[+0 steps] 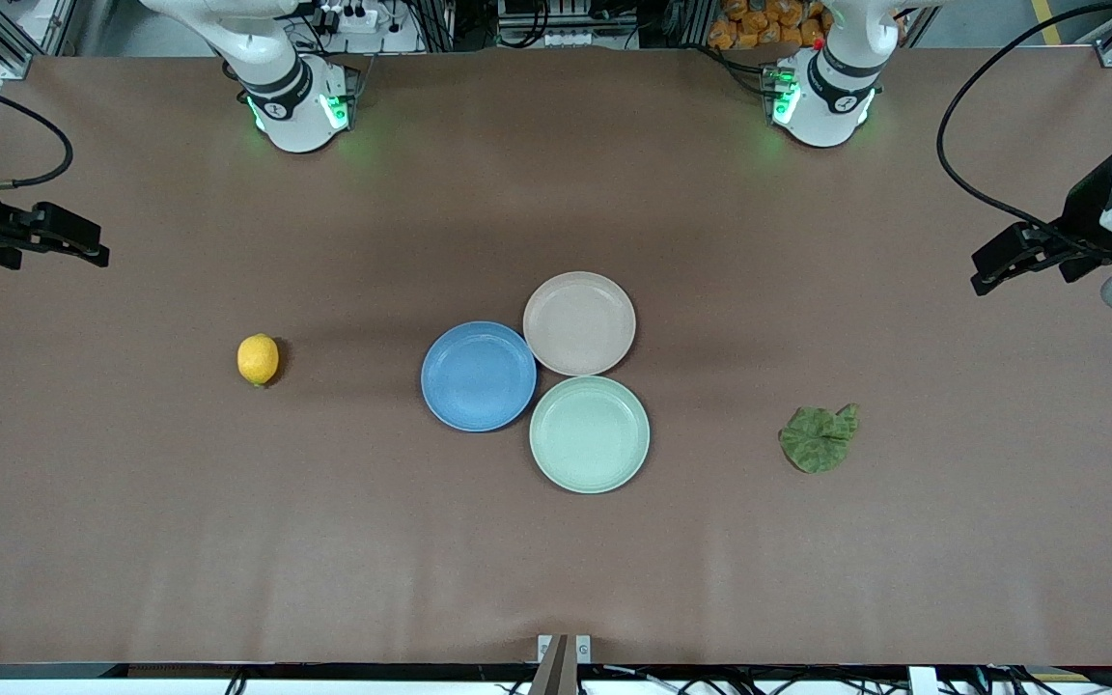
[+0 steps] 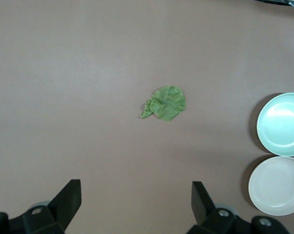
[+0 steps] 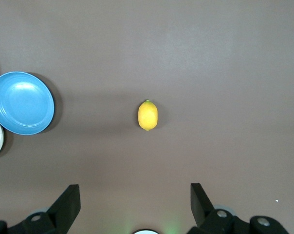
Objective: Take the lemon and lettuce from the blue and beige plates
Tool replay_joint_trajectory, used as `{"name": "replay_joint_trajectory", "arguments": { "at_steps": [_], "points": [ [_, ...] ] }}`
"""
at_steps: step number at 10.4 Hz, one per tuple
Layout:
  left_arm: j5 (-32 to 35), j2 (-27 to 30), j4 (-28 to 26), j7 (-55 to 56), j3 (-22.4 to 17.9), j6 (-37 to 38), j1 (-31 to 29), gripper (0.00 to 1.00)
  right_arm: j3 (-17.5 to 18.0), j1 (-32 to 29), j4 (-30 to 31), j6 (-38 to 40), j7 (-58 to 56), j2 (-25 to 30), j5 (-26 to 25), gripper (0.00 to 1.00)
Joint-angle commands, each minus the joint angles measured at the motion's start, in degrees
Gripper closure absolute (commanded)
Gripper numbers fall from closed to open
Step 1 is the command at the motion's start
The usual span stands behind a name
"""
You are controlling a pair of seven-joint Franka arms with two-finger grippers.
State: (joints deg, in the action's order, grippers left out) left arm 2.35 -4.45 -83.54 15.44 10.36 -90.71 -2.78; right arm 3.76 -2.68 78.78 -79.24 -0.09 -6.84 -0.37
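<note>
I hold both grippers, left and right, wide open and empty. Lettuce and lemon lie ahead of their jaws; the lemon may roll, the leaf may slip flat.

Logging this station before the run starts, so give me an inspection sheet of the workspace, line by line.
Surface: brown table, bare apart from the items below.
Job's things: lemon on the table toward the right arm's end; lettuce on the table toward the left arm's end; blue plate and beige plate empty, clustered mid-table.
Clutter: mint plate, empty, nearest the front camera.
Grippers: left gripper open, over the lettuce; right gripper open, over the lemon.
Cables: black cable looping to the left arm.
Surroundings: orange items past the table edge.
</note>
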Motion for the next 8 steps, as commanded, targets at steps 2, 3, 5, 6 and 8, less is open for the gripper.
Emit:
{"name": "replay_joint_trajectory", "arguments": {
  "at_steps": [2,3,5,6,8],
  "points": [
    [-1.56,0.67,-0.39,-1.73,-0.34,1.94,0.06,0.0,-0.24,0.22,1.19,-1.7,-0.7,1.13,-0.59,0.0],
    [-1.56,0.58,-0.39,-1.73,-0.34,1.94,0.06,0.0,-0.24,0.22,1.37,-2.14,-0.7,1.13,-0.59,0.0],
    [-1.47,0.67,-0.4,-1.73,-0.25,2.46,-0.03,0.0,-0.24,0.22,1.37,-2.41,-0.7,1.22,-0.59,0.0],
    [-1.47,0.67,-0.39,-1.73,-0.25,2.73,-0.03,0.0,-0.24,0.22,1.46,-3.11,-0.7,1.13,-0.59,0.0],
    [-1.38,0.75,-0.39,-1.73,-0.34,2.73,-0.12,0.0,-0.24,0.22,1.55,-3.46,-0.7,1.22,-0.59,0.0]
  ]
}}
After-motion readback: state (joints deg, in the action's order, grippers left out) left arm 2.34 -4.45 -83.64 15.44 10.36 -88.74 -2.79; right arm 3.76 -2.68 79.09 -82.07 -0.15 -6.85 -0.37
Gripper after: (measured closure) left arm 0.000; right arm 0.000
